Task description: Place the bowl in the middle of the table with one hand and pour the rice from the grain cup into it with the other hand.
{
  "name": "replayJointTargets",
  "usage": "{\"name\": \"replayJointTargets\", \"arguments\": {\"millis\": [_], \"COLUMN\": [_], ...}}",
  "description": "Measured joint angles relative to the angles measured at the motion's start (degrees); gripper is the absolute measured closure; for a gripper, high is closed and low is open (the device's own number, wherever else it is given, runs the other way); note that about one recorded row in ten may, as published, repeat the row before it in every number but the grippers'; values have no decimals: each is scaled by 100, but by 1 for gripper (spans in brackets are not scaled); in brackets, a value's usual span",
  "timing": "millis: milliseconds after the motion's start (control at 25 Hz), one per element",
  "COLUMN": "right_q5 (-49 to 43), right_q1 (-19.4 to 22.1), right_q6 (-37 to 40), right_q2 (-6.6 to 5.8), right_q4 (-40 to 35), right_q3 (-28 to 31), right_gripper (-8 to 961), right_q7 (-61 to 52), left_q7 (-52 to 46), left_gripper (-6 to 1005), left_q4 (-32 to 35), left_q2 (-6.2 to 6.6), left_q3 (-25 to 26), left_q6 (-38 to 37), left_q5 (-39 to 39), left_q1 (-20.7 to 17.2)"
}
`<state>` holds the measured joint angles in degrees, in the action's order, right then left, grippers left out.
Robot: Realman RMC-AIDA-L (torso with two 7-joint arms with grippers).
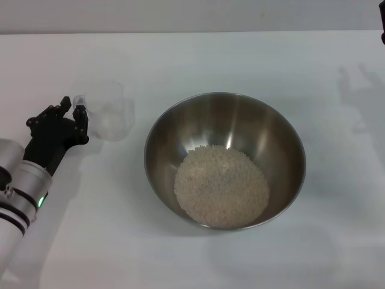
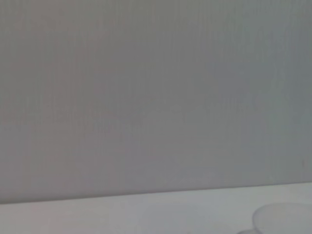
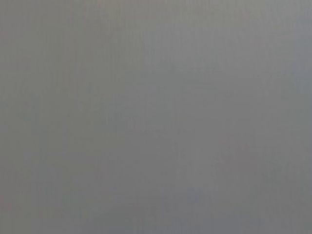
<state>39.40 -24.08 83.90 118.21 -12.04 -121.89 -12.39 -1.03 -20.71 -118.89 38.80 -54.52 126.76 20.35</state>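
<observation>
Seemingly finished: rice (image 1: 221, 185) heaped in the central steel bowl (image 1: 180, 129); left gripper (image 1: 77, 118) is letting go of the empty grain cup's (image 1: 111, 112) handle.

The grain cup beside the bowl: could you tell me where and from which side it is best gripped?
By its small side handle, from the robot's left: the grain cup stands upright, handle facing the left gripper, the bowl crowding its other side.

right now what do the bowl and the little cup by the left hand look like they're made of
The bowl looks like stainless steel, brushed grey with streaky reflections on its inner wall. The grain cup looks like clear, colourless plastic, probably: the white table shows through it. The left hand is at its handle.
</observation>
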Motion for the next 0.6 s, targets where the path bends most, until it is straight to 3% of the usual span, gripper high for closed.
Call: {"name": "replayJointTargets", "arguments": {"millis": [240,440,600], "right_q5": [-27,-469,-762], "right_q1": [-10,2,-3], "right_q6": [-98,-309,-607], "right_q2": [0,16,68], "right_q4": [8,10,-1], "right_q3": [-14,-19,-20], "right_gripper": [521,520,518], "right_q7": [0,-1,40], "left_q7": [-29,-35,-41], "left_gripper": [752,459,416], "left_q4": [-39,-66,-61], "left_q2": [16,24,24], "left_q3": [-39,-131,-238], "left_q6": [-96,-352,-678], "left_q5": [53,69,69], "left_q1": [-172,-382,-567]}}
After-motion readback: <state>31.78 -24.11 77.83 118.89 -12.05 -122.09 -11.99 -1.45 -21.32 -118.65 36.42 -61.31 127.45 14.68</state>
